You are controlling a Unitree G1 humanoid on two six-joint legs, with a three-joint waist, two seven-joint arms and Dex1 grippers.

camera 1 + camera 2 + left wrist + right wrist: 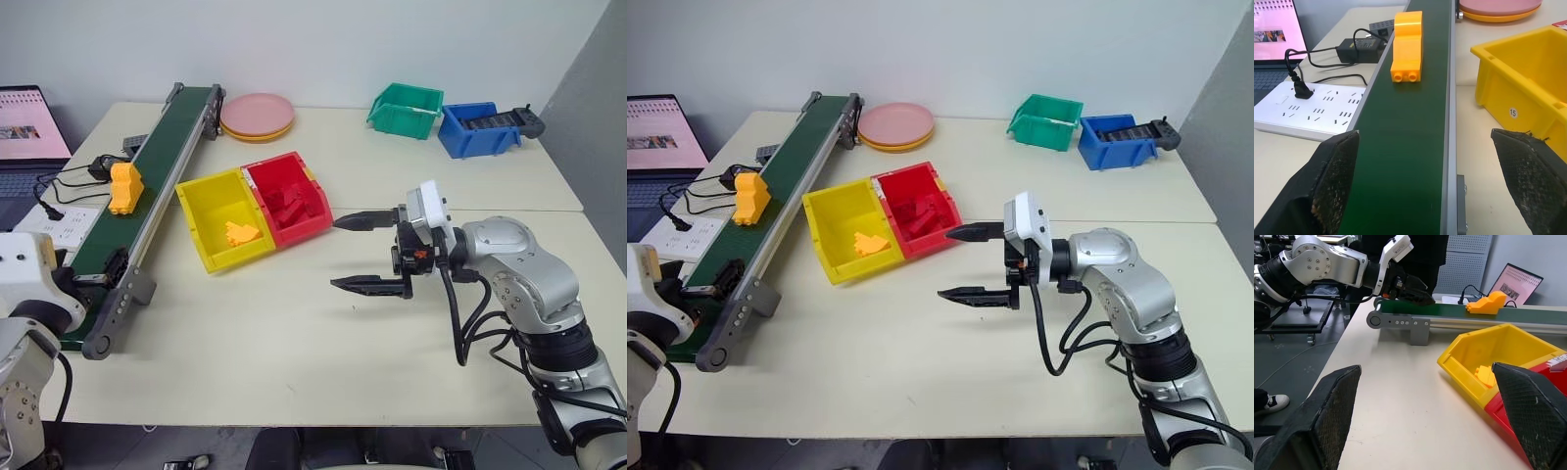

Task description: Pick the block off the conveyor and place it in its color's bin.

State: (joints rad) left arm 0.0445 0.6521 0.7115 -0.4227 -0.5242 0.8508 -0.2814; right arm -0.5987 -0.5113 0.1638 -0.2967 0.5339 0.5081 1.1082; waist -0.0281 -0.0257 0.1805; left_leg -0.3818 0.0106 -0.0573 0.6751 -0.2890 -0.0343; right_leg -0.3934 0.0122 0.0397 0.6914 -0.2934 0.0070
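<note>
The block [125,187] lies on the conveyor [147,211], about midway along the dark green belt, with its studded end facing the belt's near end. Nothing touches it.

The left pincer [1422,183] sits at the conveyor's near end, aimed up the belt toward the block. Its two black fingers [1334,178] are spread wide and straddle the belt — one over the rail on the power-strip side, the other on the bin side — and they hold nothing. The block is well ahead of them.

The bin [220,230], yellow, rests on the worktop [294,343] just beside the conveyor, on the side away from the laptop [29,132]. A flatter orange-yellow piece [240,233] lies inside it. A red bin [289,201] touches its far side wall.

The right pincer [367,253] hovers over the worktop beyond the red bin from the conveyor, pointing toward the bins — fingers spread wide, empty.

On the conveyor's other side lie a white power strip [1308,110] and a black adapter [1356,46] with cables. Pink and yellow plates [257,117] are stacked near the conveyor's far end; a green bin [405,110] and a blue bin [475,129] stand well apart from it, at the far side of the worktop.
</note>
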